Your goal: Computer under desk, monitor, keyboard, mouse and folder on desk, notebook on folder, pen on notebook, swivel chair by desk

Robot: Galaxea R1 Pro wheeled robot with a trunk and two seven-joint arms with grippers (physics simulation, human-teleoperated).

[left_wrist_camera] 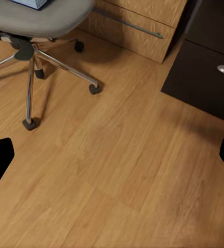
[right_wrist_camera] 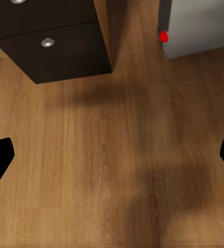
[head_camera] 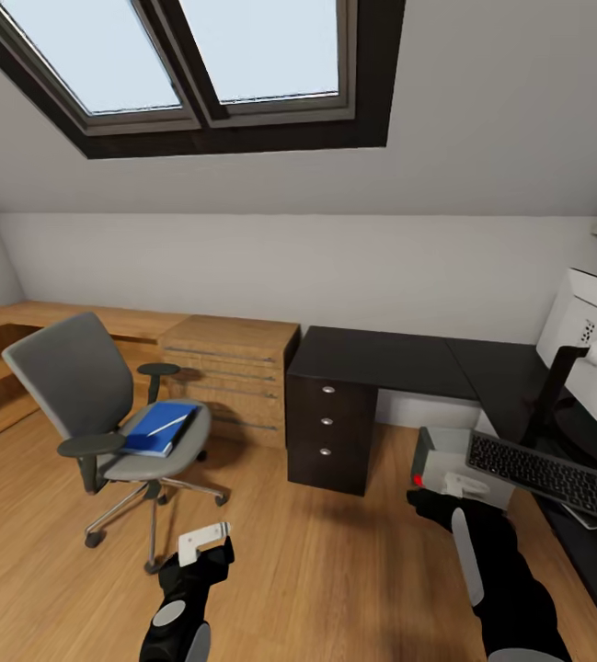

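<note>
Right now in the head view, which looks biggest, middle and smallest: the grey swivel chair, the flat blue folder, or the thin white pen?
1. Grey swivel chair
2. Flat blue folder
3. Thin white pen

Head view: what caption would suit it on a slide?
Attic bedroom: blue folder and pen on the swivel chair, black desk beyond, both claws over bare floor.

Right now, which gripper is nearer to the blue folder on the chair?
Left. The left gripper hangs just in front of the swivel chair holding the folder; the right gripper is farther, by the computer.
</note>
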